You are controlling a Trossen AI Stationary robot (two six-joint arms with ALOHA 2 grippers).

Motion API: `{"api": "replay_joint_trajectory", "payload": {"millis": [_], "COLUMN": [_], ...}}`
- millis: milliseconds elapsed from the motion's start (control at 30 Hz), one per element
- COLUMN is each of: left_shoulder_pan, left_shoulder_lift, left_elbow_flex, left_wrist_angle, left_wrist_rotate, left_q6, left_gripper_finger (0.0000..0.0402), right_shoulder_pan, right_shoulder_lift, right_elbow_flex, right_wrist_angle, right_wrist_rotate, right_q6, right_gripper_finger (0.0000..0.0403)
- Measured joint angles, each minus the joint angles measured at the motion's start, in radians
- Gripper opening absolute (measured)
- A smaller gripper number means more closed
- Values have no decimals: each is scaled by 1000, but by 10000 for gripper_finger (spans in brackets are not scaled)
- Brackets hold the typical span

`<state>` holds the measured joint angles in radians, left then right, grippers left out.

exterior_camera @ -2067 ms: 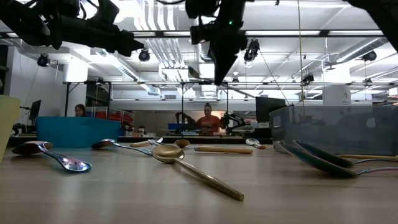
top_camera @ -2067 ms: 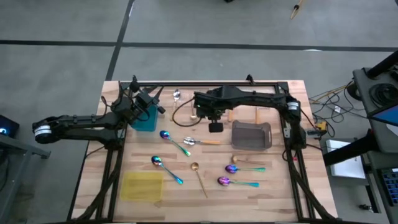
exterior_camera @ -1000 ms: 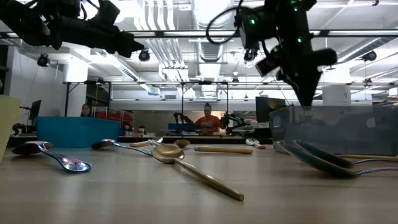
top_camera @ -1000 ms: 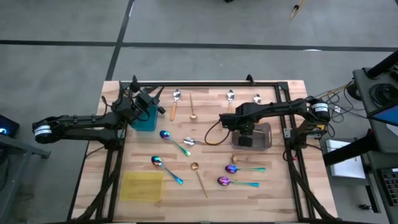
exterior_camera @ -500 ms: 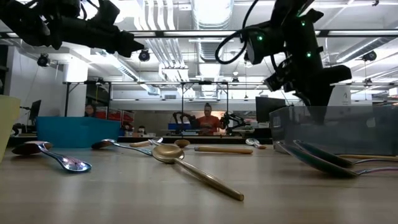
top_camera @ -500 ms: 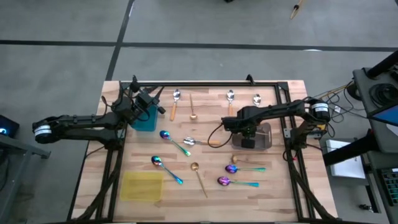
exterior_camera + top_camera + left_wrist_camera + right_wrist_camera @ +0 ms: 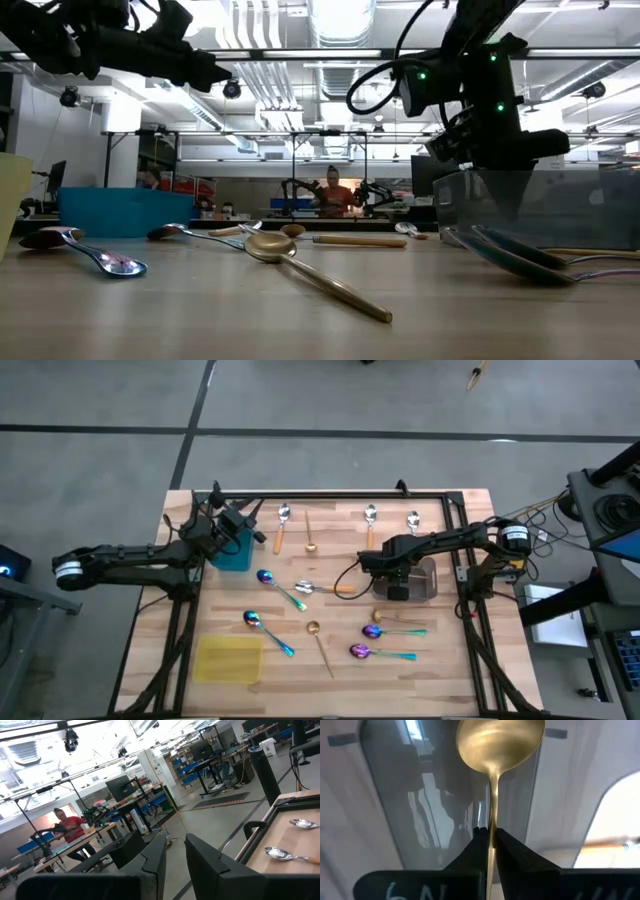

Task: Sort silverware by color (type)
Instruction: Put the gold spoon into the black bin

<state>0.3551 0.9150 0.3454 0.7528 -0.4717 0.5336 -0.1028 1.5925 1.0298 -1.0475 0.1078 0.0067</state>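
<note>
My right gripper [image 7: 490, 837] is shut on a thin gold spoon [image 7: 500, 742] and hangs over the grey tray [image 7: 420, 582], low at the tray's left half [image 7: 395, 582]. In the low view its tip is behind the tray's translucent wall [image 7: 540, 205]. My left gripper [image 7: 175, 855] waits above the teal tray [image 7: 236, 552], raised and open by a narrow gap. Loose spoons lie flat on the table: blue-purple ones with teal handles [image 7: 280, 589] [image 7: 392, 630], a silver one with an orange handle [image 7: 322, 588], a gold one [image 7: 320, 644]. My right gripper pinches the gold spoon's thin handle [image 7: 493, 822] between its two fingers, with the fingers pointing down across the handle. The bowl [image 7: 500, 742] sticks out sideways from the fingers, above the grey tray's floor. The spoon is held low, roughly level in the gripper.
A yellow tray [image 7: 230, 658] sits at the near left. More spoons lie along the far edge [image 7: 283, 523] [image 7: 309, 532] [image 7: 370, 513] [image 7: 413, 518]. A black frame rail [image 7: 330, 495] borders the far side. People work in the room beyond the table [image 7: 331, 190].
My right gripper has carried the gold spoon from the table's far middle toward the right, over the grey tray. In the last second it has sunk lower and come slightly toward the near edge, staying shut on the spoon.
</note>
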Motion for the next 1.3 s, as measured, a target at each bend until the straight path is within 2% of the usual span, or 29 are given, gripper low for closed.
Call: {"api": "replay_joint_trajectory", "payload": {"millis": [233,700,1300], "left_shoulder_pan": [0,0,0], "left_shoulder_lift": [0,0,0], "left_elbow_flex": [0,0,0], "left_wrist_angle": [-1,-8,-7], "left_wrist_rotate": [0,0,0], "left_q6": [0,0,0], "left_gripper_finger": [55,55,55], "right_shoulder_pan": [0,0,0], "right_shoulder_lift": [0,0,0], "right_elbow_flex": [-40,-43,-43], "right_wrist_angle": [66,89,89], "right_wrist_rotate": [-5,-3,-3], "right_q6": [-26,-71,-18], "right_gripper_finger": [12,12,13]}}
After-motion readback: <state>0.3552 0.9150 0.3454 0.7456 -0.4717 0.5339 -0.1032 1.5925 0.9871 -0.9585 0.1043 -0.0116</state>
